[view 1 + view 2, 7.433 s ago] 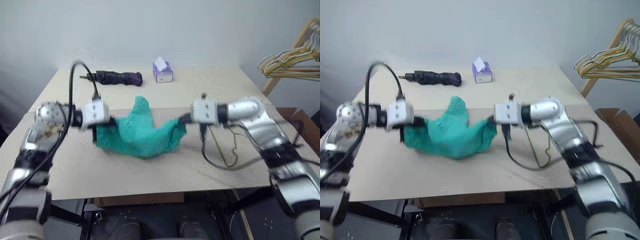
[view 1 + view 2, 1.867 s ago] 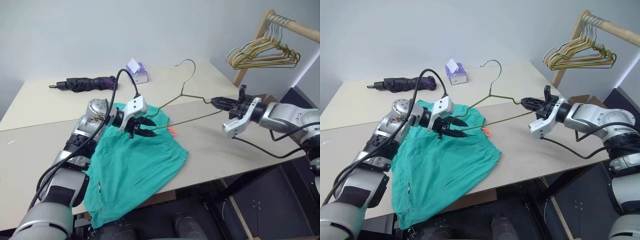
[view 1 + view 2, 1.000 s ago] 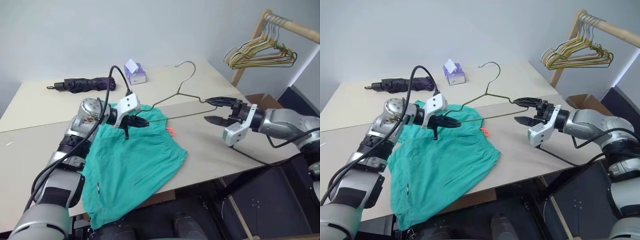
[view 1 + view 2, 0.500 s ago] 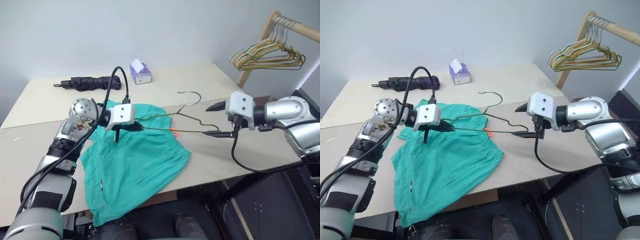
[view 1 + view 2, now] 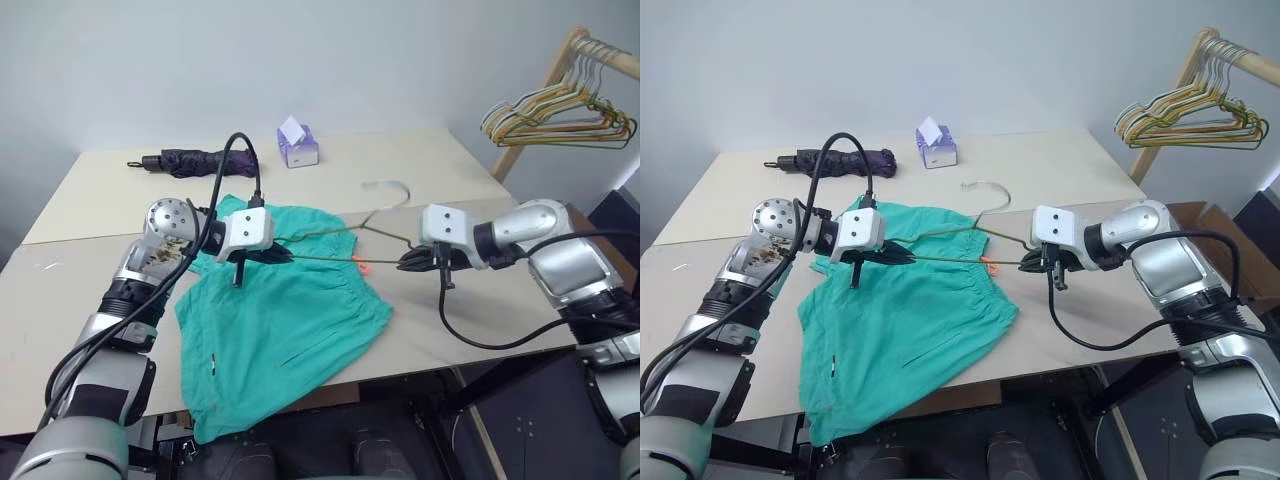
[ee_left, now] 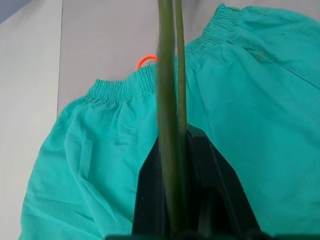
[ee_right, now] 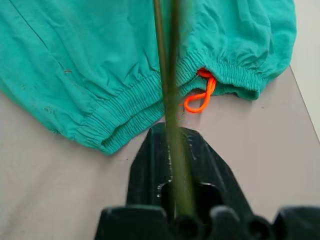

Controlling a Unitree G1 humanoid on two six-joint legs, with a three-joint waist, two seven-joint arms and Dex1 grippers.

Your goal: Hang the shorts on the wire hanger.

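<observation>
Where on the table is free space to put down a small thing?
The table is bare left of the shorts, between the umbrella and the shorts' back edge, and right of the tissue box. The middle is crowded: both grippers hold the wire hanger over the shorts.

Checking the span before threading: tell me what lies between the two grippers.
In the right eye view, the wire hanger spans from left gripper to right gripper, both shut on it, above the shorts' waistband.
</observation>
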